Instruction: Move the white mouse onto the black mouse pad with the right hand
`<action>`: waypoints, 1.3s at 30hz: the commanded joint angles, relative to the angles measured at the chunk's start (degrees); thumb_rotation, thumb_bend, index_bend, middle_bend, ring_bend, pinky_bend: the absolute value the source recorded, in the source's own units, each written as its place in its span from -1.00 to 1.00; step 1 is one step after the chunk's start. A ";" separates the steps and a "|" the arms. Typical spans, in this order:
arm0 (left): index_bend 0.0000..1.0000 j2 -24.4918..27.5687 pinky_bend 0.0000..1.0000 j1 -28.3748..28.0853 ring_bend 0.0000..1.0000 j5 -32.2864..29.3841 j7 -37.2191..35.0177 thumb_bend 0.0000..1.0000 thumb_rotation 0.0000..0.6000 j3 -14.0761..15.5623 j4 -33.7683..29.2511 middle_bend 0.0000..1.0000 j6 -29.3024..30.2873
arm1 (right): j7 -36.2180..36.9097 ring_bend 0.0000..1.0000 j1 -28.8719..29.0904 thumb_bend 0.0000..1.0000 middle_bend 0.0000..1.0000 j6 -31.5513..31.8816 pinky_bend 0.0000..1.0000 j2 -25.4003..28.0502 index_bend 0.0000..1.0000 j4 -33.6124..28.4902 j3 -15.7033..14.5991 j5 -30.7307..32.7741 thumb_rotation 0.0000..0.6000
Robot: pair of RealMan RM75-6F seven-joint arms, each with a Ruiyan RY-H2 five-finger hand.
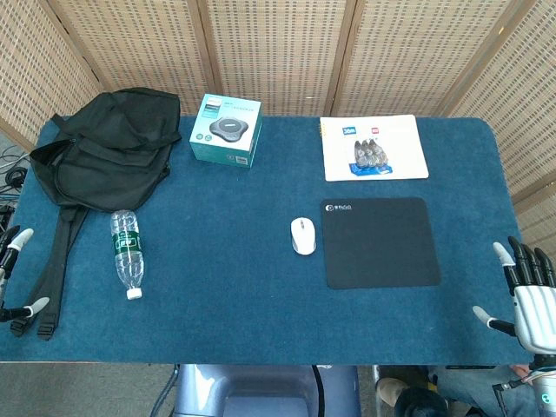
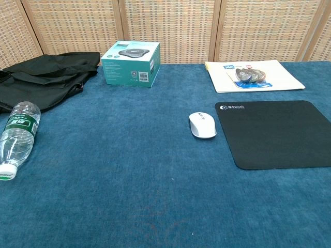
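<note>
1 bottle (image 1: 127, 253), bag (image 1: 109, 148), box (image 1: 227, 129) are close together.

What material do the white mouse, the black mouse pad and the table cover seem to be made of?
White mouse: probably hard plastic, smooth with a slight sheen, grey wheel strip. Black mouse pad: likely fabric over rubber or foam, thin, flat, matte, no glare. Table cover: blue textile like felt or short-pile carpet, with a fuzzy, mottled surface.

Backpack (image 1: 104, 148), bottle (image 1: 127, 252), box (image 1: 227, 130), booklet (image 1: 373, 148).
</note>
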 commanded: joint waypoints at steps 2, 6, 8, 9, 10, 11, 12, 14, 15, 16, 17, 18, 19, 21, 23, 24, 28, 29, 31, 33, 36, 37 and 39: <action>-1.00 0.07 -1.00 0.22 -1.00 0.31 0.08 -1.00 1.00 -0.03 0.03 -1.00 -0.04 | 0.65 -1.00 0.06 -1.00 -1.00 -0.16 -1.00 0.17 -1.00 0.17 -0.19 -0.50 1.00; -1.00 0.03 -1.00 0.50 -1.00 0.69 -0.10 -1.00 1.00 -0.23 0.05 -1.00 0.25 | 1.75 -1.00 1.64 -1.00 -1.00 -1.78 -1.00 -0.96 -1.00 1.48 0.09 -1.45 1.00; -1.00 -0.13 -1.00 0.47 -1.00 0.69 0.02 -1.00 1.00 -0.37 0.18 -1.00 0.09 | 0.77 -1.00 3.90 -1.00 -1.00 -3.78 -1.00 -2.27 -1.00 3.98 0.64 -2.61 1.00; -1.00 -0.19 -1.00 0.42 -1.00 0.63 0.12 -1.00 1.00 -0.44 0.21 -1.00 -0.07 | 0.30 -1.00 4.81 -1.00 -1.00 -4.80 -1.00 -2.73 -1.00 4.91 0.87 -2.76 1.00; -1.00 -0.26 -1.00 0.29 -1.00 0.57 0.26 -1.00 1.00 -0.52 0.28 -1.00 -0.33 | -0.55 -1.00 6.13 -1.00 -1.00 -6.28 -1.00 -3.23 -1.00 5.87 1.23 -2.91 1.00; -1.00 -0.38 -1.00 0.14 -1.00 0.45 0.38 -1.00 1.00 -0.63 0.39 -1.00 -0.65 | -1.29 -1.00 7.79 -1.00 -1.00 -7.92 -1.00 -3.91 -1.00 7.03 1.78 -3.11 1.00; -1.00 -0.51 -1.00 -0.03 -1.00 0.22 0.56 -1.00 1.00 -0.76 0.50 -1.00 -1.00 | -1.71 -1.00 9.57 -1.00 -1.00 -9.60 -1.00 -4.60 -1.00 8.21 2.29 -3.60 1.00; -1.00 -0.81 -1.00 -0.37 -1.00 -0.62 1.12 -1.00 1.00 -1.06 0.70 -1.00 -1.79 | -1.73 -1.00 13.14 -1.00 -1.00 -13.32 -1.00 -6.11 -1.00 11.06 3.01 -4.31 1.00; -1.00 -0.94 -1.00 -0.57 -1.00 -1.15 1.54 -1.00 1.00 -1.22 0.76 -1.00 -2.22 | -1.74 -1.00 14.96 -1.00 -1.00 -15.37 -1.00 -6.85 -1.00 12.51 3.28 -4.62 1.00; -1.00 -1.10 -1.00 -0.78 -1.00 -1.82 2.13 -1.00 1.00 -1.44 0.74 -1.00 -2.64 | -1.49 -1.00 16.81 -1.00 -1.00 -17.20 -1.00 -7.78 -1.00 14.23 3.50 -5.04 1.00; -1.00 -1.23 -1.00 -0.93 -1.00 -2.35 2.62 -1.00 1.00 -1.64 0.76 -1.00 -2.89 | -1.13 -1.00 18.23 -1.00 -1.00 -18.33 -1.00 -8.65 -1.00 15.60 3.58 -5.66 1.00; -1.00 -1.47 -1.00 -1.18 -1.00 -3.12 3.18 -1.00 1.00 -1.95 0.79 -1.00 -3.29 | -0.47 -1.00 20.40 -1.00 -1.00 -20.38 -1.00 -10.10 -1.00 17.74 3.62 -6.40 1.00; -1.00 -1.62 -1.00 -1.35 -1.00 -3.63 3.47 -1.00 1.00 -2.16 0.75 -1.00 -3.58 | 0.19 -1.00 21.87 -1.00 -1.00 -21.81 -1.00 -11.14 -1.00 19.30 3.61 -6.78 1.00; -1.00 -1.81 -1.00 -1.70 -1.00 -4.63 4.00 -1.00 1.00 -2.49 0.77 -1.00 -4.29 | 1.35 -1.00 24.94 -1.00 -1.00 -24.02 -1.00 -13.63 -1.00 23.22 3.43 -8.14 1.00; -1.00 -1.92 -1.00 -2.00 -1.00 -5.45 4.24 -1.00 1.00 -2.72 0.87 -1.00 -5.00 | 2.53 -1.00 27.42 -1.00 -1.00 -25.59 -1.00 -15.87 -1.00 27.02 3.14 -9.28 1.00; -1.00 -1.98 -1.00 -2.13 -1.00 -5.90 4.29 -1.00 1.00 -2.82 0.94 -1.00 -5.37 | 3.35 -1.00 28.55 -1.00 -1.00 -26.39 -1.00 -16.95 -1.00 28.85 2.99 -9.64 1.00; -1.00 -2.22 -1.00 -2.69 -1.00 -7.37 4.61 -1.00 1.00 -3.14 1.47 -1.00 -6.84 | 5.66 -1.00 32.79 -1.00 -1.00 -29.28 -1.00 -21.51 -1.00 36.58 2.17 -10.63 1.00; -1.00 -2.24 -1.00 -2.82 -1.00 -7.61 4.59 -1.00 1.00 -3.23 1.59 -1.00 -7.12 | 5.95 -1.00 33.47 -1.00 -1.00 -29.84 -1.00 -22.34 -1.00 37.75 2.01 -10.61 1.00; -1.00 -2.28 -1.00 -3.00 -1.00 -8.03 4.51 -1.00 1.00 -3.39 1.81 -1.00 -7.54 | 6.17 -1.00 34.50 -1.00 -1.00 -30.50 -1.00 -23.84 -0.99 39.67 1.76 -10.48 1.00; -1.00 -2.28 -1.00 -3.22 -1.00 -8.51 4.11 -1.00 1.00 -3.58 2.10 -1.00 -8.14 | 5.73 -1.00 35.92 -1.00 -1.00 -31.74 -1.00 -25.64 -0.99 41.31 1.46 -10.37 1.00; -1.00 -2.27 -1.00 -3.42 -1.00 -8.96 3.57 -1.00 1.00 -3.74 2.49 -1.00 -8.79 | 4.57 -1.00 37.50 -1.00 -1.00 -32.96 -1.00 -27.79 -0.99 43.23 1.48 -9.82 1.00; -1.00 -2.26 -1.00 -3.46 -1.00 -9.09 3.42 -1.00 1.00 -3.79 2.57 -1.00 -8.95 | 4.17 -1.00 37.99 -1.00 -1.00 -33.23 -1.00 -28.45 -0.99 43.81 1.48 -9.70 1.00; -1.00 -2.21 -1.00 -3.55 -1.00 -9.14 3.14 -1.00 1.00 -3.87 2.66 -1.00 -9.17 | 3.49 -1.00 38.87 -1.00 -1.00 -33.79 -1.00 -29.53 -0.99 44.74 1.57 -9.41 1.00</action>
